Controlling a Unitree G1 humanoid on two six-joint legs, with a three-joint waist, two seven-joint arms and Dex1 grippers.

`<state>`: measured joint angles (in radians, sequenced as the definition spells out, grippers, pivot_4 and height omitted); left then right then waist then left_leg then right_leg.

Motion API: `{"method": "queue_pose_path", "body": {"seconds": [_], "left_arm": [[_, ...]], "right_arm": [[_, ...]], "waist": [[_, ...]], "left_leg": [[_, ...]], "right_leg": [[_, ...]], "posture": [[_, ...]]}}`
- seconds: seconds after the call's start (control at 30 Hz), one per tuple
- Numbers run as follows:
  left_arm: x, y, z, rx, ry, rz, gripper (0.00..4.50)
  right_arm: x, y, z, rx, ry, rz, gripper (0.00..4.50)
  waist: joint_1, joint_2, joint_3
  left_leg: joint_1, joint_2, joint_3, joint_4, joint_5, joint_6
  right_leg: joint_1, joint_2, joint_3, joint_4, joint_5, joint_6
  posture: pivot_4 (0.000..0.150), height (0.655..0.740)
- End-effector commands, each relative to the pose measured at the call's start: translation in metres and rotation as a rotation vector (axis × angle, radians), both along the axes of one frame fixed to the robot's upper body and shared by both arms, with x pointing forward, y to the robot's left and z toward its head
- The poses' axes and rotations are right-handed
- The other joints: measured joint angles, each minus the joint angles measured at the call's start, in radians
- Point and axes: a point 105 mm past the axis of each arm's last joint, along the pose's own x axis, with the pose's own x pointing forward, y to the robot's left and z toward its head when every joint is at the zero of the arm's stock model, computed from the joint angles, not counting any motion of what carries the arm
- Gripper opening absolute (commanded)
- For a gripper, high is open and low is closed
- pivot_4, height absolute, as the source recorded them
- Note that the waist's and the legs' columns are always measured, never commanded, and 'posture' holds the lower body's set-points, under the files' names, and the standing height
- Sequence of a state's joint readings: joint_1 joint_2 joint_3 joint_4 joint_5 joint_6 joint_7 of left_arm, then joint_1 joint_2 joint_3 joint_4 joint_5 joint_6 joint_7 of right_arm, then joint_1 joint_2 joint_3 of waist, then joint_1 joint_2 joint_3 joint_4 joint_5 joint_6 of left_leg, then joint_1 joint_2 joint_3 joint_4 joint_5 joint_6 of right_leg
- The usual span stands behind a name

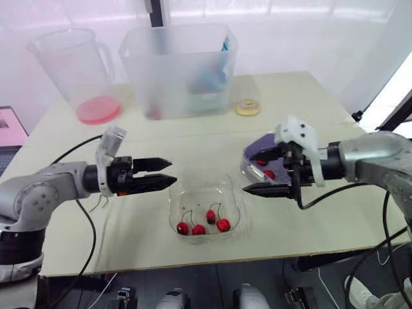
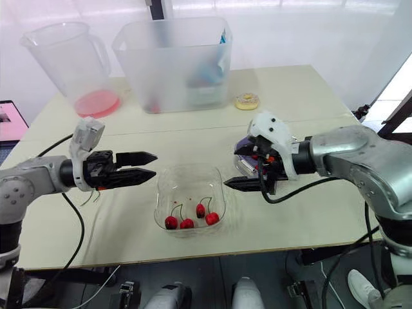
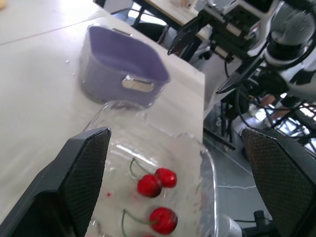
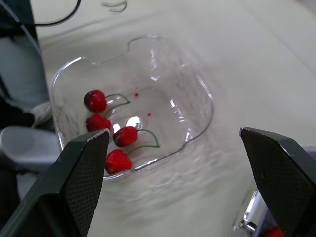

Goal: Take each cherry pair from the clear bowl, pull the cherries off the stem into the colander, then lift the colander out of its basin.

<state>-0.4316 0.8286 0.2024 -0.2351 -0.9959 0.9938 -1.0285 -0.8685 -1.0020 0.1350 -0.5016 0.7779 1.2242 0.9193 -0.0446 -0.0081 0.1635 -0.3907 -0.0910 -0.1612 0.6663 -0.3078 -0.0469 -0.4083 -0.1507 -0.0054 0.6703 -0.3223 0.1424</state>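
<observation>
Red cherries (image 1: 223, 224) lie in the clear, wavy-rimmed plastic bowl (image 1: 206, 193) near the table's front edge. There are four of them, joined by thin green stems into what look like two pairs, all gathered in the nearer part of the bowl.

The left gripper (image 1: 172, 171) hovers just beside the bowl's left rim with its black fingers apart and holding nothing. The right gripper (image 1: 248, 174) hangs just off the bowl's right rim, spread wide and also holding nothing.

The step in hand seems to be fetching a pair. One gripper needs to dip into the bowl and pinch a stem or a cherry, so the other can take hold and pull the fruit free.

Just behind the right gripper, the lavender plastic colander (image 3: 123, 69) sits inside its clear basin (image 2: 239, 168). At least two red cherries (image 1: 270, 174) are already in it, so the lift-out is still to come.

Farther back are one small yellow ring (image 1: 248, 107), one large translucent tub (image 1: 177, 71) and one translucent measuring jug (image 1: 71, 64) with a pink disc (image 1: 98, 111) at its foot.
</observation>
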Motion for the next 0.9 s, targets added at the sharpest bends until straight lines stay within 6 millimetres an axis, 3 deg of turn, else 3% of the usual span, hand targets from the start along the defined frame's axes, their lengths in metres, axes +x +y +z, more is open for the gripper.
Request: {"method": "queue_pose_path", "body": {"seconds": [0.03,0.23,0.5,0.63,0.73,0.83,0.9], "left_arm": [[-0.001,0.009,-0.002,0.085,-0.069,0.040,4.42],[-0.008,0.020,-0.005,0.116,-0.110,0.091,4.42],[-0.018,0.018,-0.009,0.112,-0.120,0.125,4.42],[-0.019,0.017,-0.010,0.107,-0.119,0.134,4.42],[-0.017,0.015,-0.012,0.115,-0.117,0.137,4.50],[-0.017,0.011,-0.011,0.115,-0.121,0.128,4.50],[-0.017,0.010,-0.011,0.120,-0.120,0.121,4.50]], "right_arm": [[0.004,0.017,-0.003,-0.108,0.024,0.062,4.50],[0.013,0.065,-0.018,-0.228,0.022,0.189,4.50],[0.021,0.074,-0.064,-0.482,-0.086,0.324,4.50],[0.017,0.079,-0.079,-0.499,-0.061,0.362,4.50],[0.019,0.083,-0.086,-0.506,-0.054,0.355,3.59],[0.022,0.084,-0.091,-0.530,-0.068,0.361,2.22],[0.020,0.085,-0.092,-0.538,-0.067,0.369,2.22]], "waist": [[-0.001,0.000,0.000],[0.000,0.000,0.000],[-0.001,0.000,0.000],[-0.001,0.000,0.000],[-0.002,0.000,0.000],[-0.001,0.000,0.000],[0.000,0.000,0.000]], "left_leg": [[0.000,0.000,0.000,0.000,0.000,0.000],[0.000,0.000,-0.001,-0.001,0.000,0.000],[-0.001,-0.001,-0.003,0.000,0.000,0.000],[-0.001,-0.001,-0.003,0.000,0.000,0.000],[-0.001,-0.001,-0.003,0.000,0.000,0.000],[-0.001,-0.001,-0.003,0.000,0.000,0.000],[-0.001,-0.001,-0.003,0.000,0.000,0.000]], "right_leg": [[0.000,0.000,0.000,0.000,0.000,0.000],[-0.001,0.000,0.000,0.000,0.000,0.000],[-0.001,-0.001,0.000,0.001,0.000,0.000],[-0.001,0.000,0.000,0.001,0.000,0.000],[-0.001,0.000,0.000,0.001,0.000,0.000],[-0.001,0.000,0.000,0.001,0.000,0.000],[-0.001,0.000,0.000,0.001,0.000,0.000]], "posture": [[0.150,0.7400],[0.150,0.7400],[0.150,0.7400],[0.150,0.7400],[0.150,0.7400],[0.150,0.7400],[0.150,0.7400]]}}
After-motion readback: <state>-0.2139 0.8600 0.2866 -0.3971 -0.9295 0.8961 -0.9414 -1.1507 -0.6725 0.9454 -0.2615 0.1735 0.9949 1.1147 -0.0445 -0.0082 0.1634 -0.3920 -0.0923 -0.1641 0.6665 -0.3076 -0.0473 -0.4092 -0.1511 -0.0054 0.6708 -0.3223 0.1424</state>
